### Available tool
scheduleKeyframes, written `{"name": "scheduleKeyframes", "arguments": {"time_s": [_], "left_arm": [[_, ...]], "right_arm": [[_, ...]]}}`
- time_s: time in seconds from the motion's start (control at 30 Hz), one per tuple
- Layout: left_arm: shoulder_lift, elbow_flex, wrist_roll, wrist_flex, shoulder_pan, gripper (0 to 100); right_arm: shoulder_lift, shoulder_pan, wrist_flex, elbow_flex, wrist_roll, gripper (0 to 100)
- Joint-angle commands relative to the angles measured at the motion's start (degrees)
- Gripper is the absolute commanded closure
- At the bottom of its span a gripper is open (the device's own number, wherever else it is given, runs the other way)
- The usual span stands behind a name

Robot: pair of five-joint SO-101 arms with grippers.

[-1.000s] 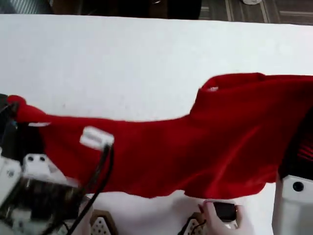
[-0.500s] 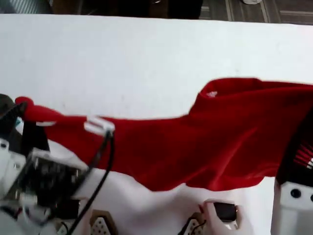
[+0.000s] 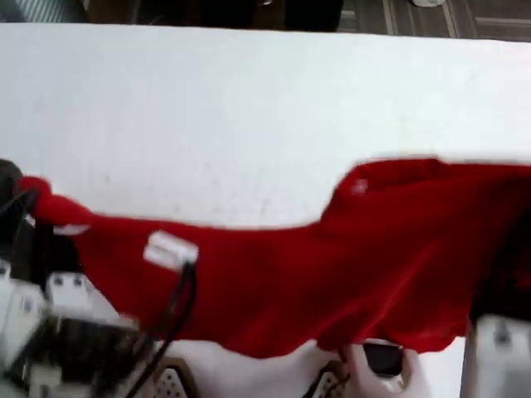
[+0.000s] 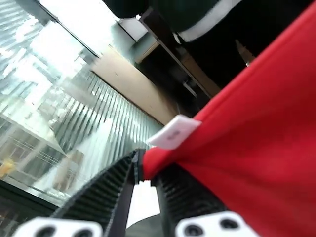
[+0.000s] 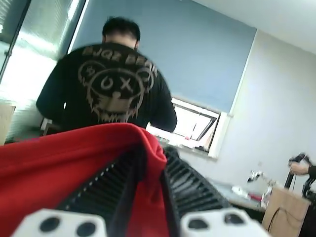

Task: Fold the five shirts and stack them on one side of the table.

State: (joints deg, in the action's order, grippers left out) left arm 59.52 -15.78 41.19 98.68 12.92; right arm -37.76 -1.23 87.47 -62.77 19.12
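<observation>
Sliding nearer now, the red shirt [image 3: 332, 265] hangs stretched left to right over the near part of the worktop [image 3: 249, 99], sagging mid-span. It looks like soft, light, limp cloth, I'd say. Left wrist view: the left gripper [image 4: 143, 165] pinches a corner beside the white label [image 4: 173, 132]. Right wrist view: the right gripper [image 5: 148, 158] clamps a bunched fold. Corners and hems look the best holds; thin pinches could slip.

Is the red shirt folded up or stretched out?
Stretched out, not folded. The red shirt spans in one wide sheet between the left gripper and the right gripper, each pinching an end.
</observation>
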Motion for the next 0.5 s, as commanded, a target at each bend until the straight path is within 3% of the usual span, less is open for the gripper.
{"name": "scheduleKeyframes", "arguments": {"time_s": [0.0,0.47], "left_arm": [[-5.71,1.98,0.62,-4.31,0.26,98],[-29.80,8.92,0.62,-19.08,0.09,98]], "right_arm": [[6.29,-0.13,0.04,0.44,-0.62,97.8],[31.25,-0.13,-1.71,0.44,-4.22,97.8]]}}
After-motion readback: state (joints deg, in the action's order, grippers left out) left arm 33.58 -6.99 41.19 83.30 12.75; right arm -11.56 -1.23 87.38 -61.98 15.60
